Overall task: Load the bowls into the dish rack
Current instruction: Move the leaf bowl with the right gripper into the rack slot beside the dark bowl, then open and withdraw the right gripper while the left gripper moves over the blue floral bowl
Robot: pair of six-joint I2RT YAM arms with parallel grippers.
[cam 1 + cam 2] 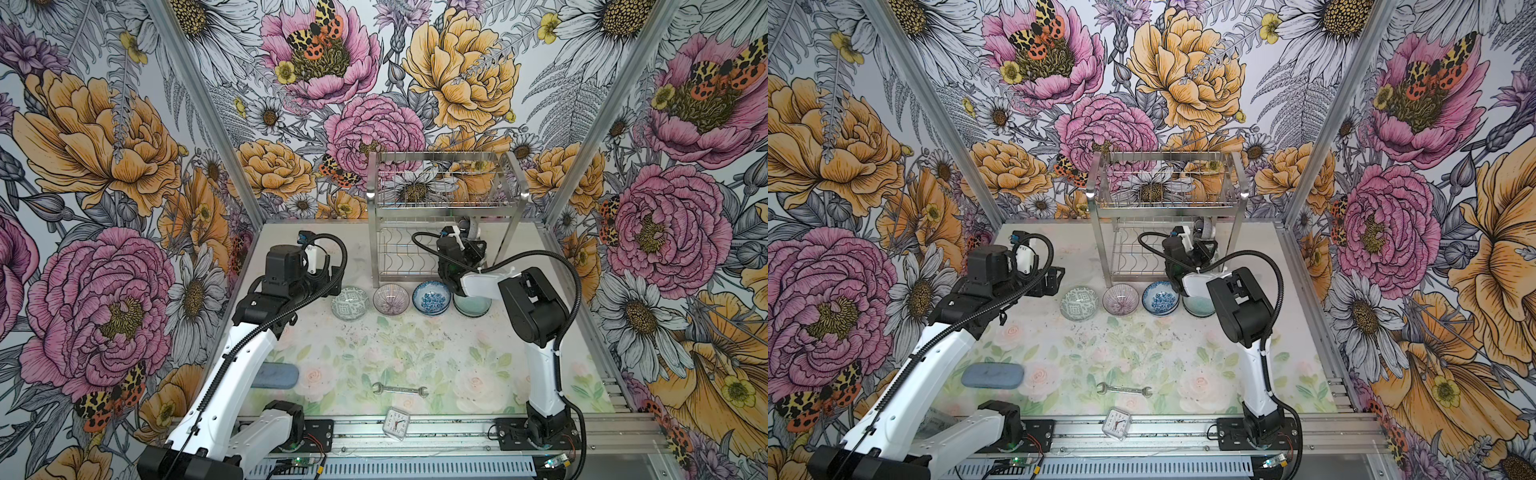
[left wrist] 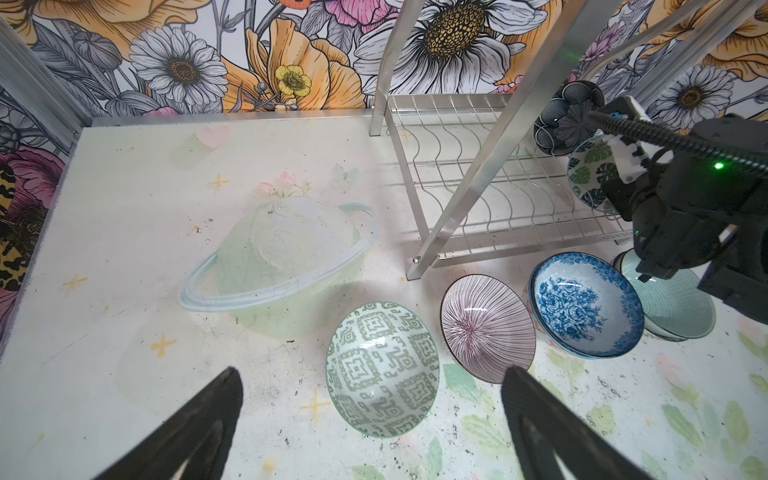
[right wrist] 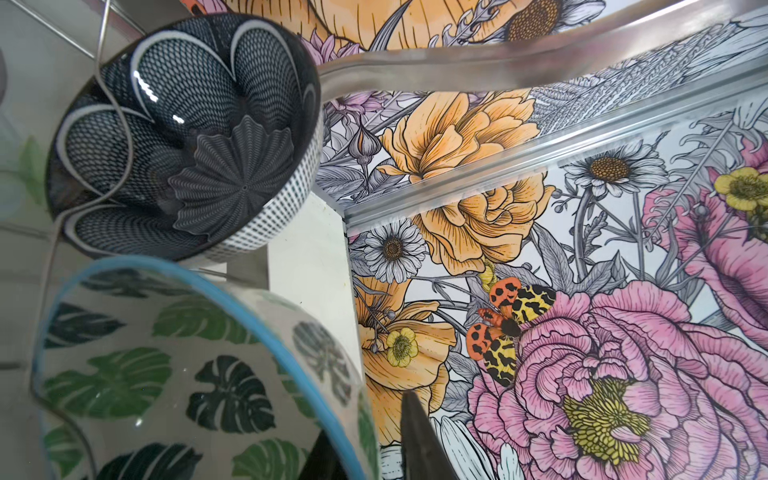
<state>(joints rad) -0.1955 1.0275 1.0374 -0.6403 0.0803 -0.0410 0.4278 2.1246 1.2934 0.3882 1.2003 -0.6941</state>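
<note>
on my screens the tabletop [image 1: 415, 353] fills the floor of the flowered booth. the dish rack [image 1: 373, 241] stands at its far edge, right of the middle in both top views.

my right arm reaches into the rack's lower tier. the right claw [image 1: 473, 245] sits at the rim of the leaf bowl [image 3: 166, 374]. in the right wrist view one finger [image 3: 415, 436] lies just outside the bowl's wall, and i cannot tell whether the claw is pinching the bowl or has let go. the leaf bowl stands on edge among the wavy wires. the dark netted bowl [image 3: 187, 137] stands on edge just beyond it in the same tier.

the left claw [image 2: 372, 374] is spread wide and holds nothing. it hovers above the near side of the green patterned bowl [image 1: 350, 302].

that bowl starts a row on the tabletop just in front of the rack. next come the striped bowl [image 1: 391, 299], the blue flower bowl [image 1: 431, 297] and the pale green bowl [image 1: 478, 307], which is partly under my right arm.

nearer the arm bases lie a blue case [image 1: 992, 375], a wrench [image 1: 400, 389] and a small clock [image 1: 395, 423].
</note>
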